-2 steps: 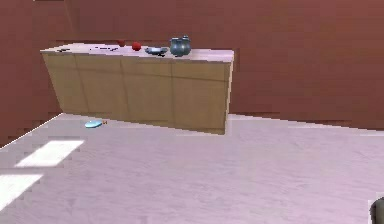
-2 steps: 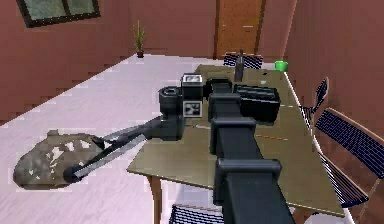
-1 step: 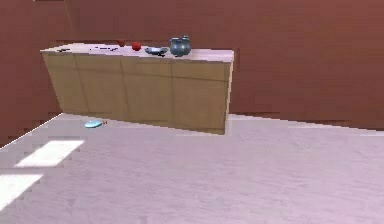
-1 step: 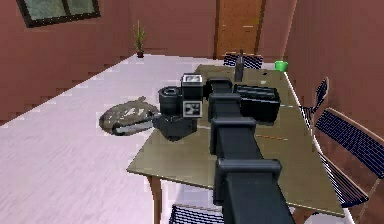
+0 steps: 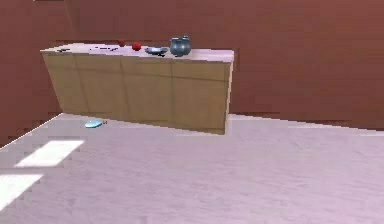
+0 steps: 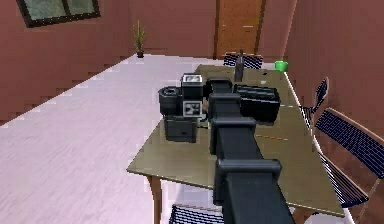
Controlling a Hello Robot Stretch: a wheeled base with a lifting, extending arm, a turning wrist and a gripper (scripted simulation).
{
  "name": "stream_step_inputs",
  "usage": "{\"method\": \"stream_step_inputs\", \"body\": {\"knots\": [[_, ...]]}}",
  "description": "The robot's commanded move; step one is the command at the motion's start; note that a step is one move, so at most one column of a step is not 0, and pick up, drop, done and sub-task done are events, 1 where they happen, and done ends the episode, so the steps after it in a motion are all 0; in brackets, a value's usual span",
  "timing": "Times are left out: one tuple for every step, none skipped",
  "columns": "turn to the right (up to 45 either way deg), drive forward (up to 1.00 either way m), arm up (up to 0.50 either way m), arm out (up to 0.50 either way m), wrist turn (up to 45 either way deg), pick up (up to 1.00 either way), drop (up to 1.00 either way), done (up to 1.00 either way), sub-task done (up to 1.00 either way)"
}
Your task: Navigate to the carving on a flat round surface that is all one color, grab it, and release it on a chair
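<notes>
Olive-brown rectangular table (image 6: 165,160), one plain colour all over, is what the arm (image 6: 240,160) reaches across in the arm side view. The gripper (image 6: 175,118) is at the left edge of the table, next to the two white marker squares (image 6: 170,100). There's a dark boxy shape right at it, so I honestly can't tell if it's got hold of anything, and there's no telling how wide the fingers are either.

As for the carving, a slim dark upright thing (image 6: 240,64) stands at the table's far end, but it's too small to say whether that's it. There's a green blob (image 6: 282,66) at the table's far corner and black boxes (image 6: 258,100) on the table just past the arm. Blue mesh chairs (image 6: 345,150) line the table's sides.

The forward view has a wooden counter (image 5: 140,90) with a blue-grey pot (image 5: 180,46).
</notes>
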Motion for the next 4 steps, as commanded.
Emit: {"method": "stream_step_inputs", "body": {"knots": [[0.0,0.00,0.00,0.00,21.0,0.00,0.00,0.00,0.00],[0.0,0.00,0.00,0.02,0.0,0.00,0.00,0.00,0.00],[0.0,0.00,-0.38,0.00,0.0,0.00,0.00,0.00,0.00],[0.0,0.00,-0.32,0.00,0.0,0.00,0.00,0.00,0.00]]}}
